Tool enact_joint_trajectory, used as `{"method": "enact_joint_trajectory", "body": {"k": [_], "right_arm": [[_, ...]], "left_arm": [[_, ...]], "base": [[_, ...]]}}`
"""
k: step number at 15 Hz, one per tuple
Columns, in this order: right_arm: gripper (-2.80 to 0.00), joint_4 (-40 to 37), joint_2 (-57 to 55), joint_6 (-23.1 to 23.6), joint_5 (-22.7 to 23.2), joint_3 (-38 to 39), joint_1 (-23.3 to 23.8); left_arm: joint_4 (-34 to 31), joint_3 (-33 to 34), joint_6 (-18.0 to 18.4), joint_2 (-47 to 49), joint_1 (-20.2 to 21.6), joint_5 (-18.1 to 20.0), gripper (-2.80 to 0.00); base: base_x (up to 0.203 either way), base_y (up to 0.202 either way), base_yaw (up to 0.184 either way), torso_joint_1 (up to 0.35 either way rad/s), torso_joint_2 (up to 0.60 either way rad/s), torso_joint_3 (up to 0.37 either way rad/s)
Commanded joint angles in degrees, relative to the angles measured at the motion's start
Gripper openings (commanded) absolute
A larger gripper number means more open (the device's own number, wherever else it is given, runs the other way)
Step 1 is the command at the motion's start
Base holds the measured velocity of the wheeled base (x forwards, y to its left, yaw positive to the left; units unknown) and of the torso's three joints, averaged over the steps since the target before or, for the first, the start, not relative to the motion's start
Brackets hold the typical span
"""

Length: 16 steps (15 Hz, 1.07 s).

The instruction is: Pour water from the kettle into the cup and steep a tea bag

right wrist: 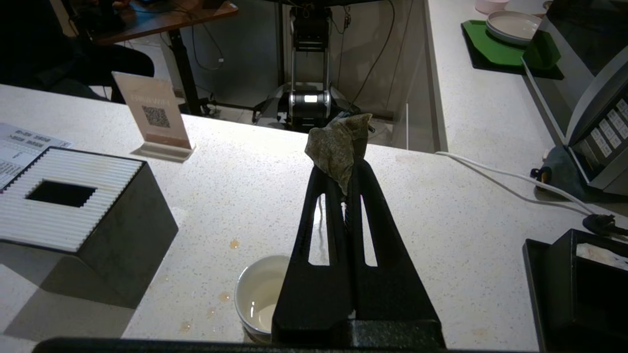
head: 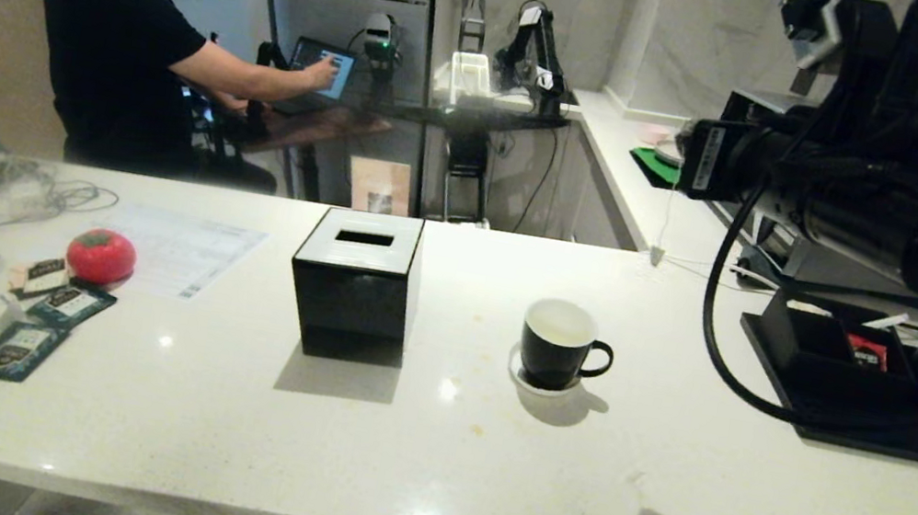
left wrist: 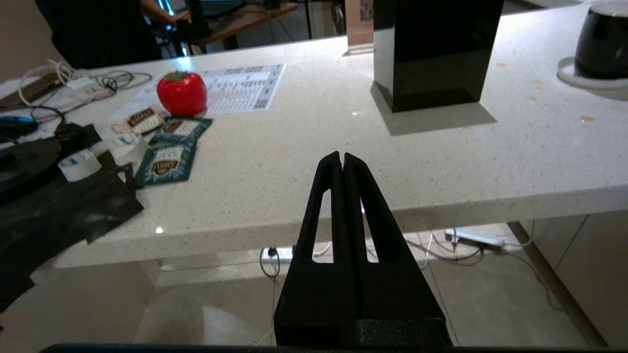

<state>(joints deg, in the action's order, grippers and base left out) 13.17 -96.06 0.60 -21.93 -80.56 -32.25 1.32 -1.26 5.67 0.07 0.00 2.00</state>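
The cup (head: 561, 345), a glossy black mug with a white inside, stands on its small white saucer in the middle of the white counter. A little clear water (right wrist: 265, 314) lies in its bottom. My right gripper (right wrist: 349, 164) hangs high over the counter, beyond the cup and slightly to its right, shut on a crumpled greyish tea bag (right wrist: 337, 147) that sticks out past the fingertips. My left gripper (left wrist: 343, 159) is shut and empty, low at the counter's front edge; the cup (left wrist: 603, 44) is far off to its right. The kettle is out of view.
A black cube box with a slotted white top (head: 357, 282) stands left of the cup. A red tomato-shaped object (head: 101, 255), teal sachets (head: 48, 319) and cables (head: 14, 183) lie at the far left. A black tray (head: 858, 436) sits at the right. A person (head: 113, 41) works behind the counter.
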Motion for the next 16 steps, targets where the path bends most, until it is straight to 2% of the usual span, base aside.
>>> {"method": "enact_joint_trajectory", "body": {"k": [1,9,16], "right_arm": [[-2.8,0.1,-0.2,0.0,-0.1,0.3,-0.3],[-2.8,0.1,-0.2,-0.1,-0.1,0.2,-0.3],[-2.8,0.1,-0.3,-0.2,-0.1,0.2,-0.3]], "left_arm": [[-0.2,-1.3,0.0,0.0,0.0,0.1,-2.8],[-0.1,-3.3,-0.7,3.9,0.0,0.1,-2.8],[0.2,-7.3,-7.2,13.1,-0.3,0.6,-2.8]], "base": [[0.0,0.0,0.0,0.0,0.0,0.0],[0.0,0.0,0.0,0.0,0.0,0.0],[0.0,0.0,0.0,0.0,0.0,0.0]]}}
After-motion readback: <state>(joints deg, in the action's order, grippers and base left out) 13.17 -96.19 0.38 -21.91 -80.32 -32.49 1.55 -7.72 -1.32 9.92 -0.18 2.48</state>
